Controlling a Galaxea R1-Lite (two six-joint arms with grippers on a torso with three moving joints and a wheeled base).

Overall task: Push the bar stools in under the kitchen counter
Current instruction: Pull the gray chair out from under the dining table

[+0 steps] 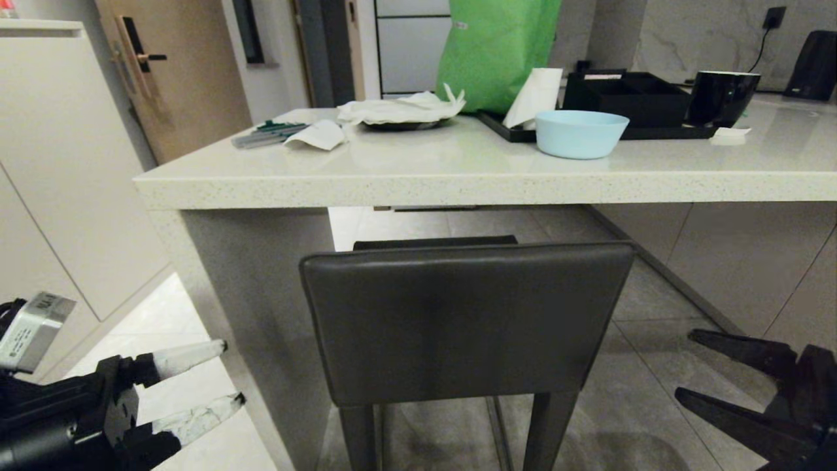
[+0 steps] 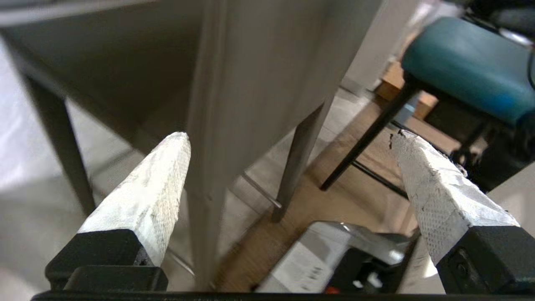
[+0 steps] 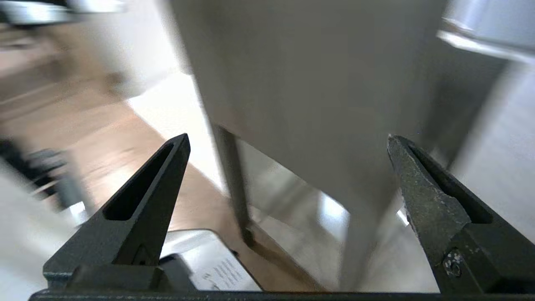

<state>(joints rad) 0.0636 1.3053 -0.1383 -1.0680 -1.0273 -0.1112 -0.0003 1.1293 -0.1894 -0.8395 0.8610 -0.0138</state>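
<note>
I'm looking down at both grippers sitting low at the near corners of the head view. The left gripper (image 1: 225,371) is showing its white-wrapped fingers (image 1: 186,356) spread apart and holding nothing; the right gripper (image 1: 683,365) is likewise gaping wide and empty, its black fingers pointing in toward the middle.

Between them, a little farther out, the dark grey stool (image 1: 461,314) is standing with its rectangular back facing me, broadside on, its long axis running left to right across my view. Neither gripper is touching it; each is lying off one end of the back, about equally near. I judge the push has to go straight ahead, away from me.

Beyond it the kitchen counter (image 1: 484,186) is spanning the view, its thick edge parallel to the back, with the seat already partly beneath the slab.

The teal stool (image 2: 468,62) is showing only in the left wrist view, off to that side.
</note>
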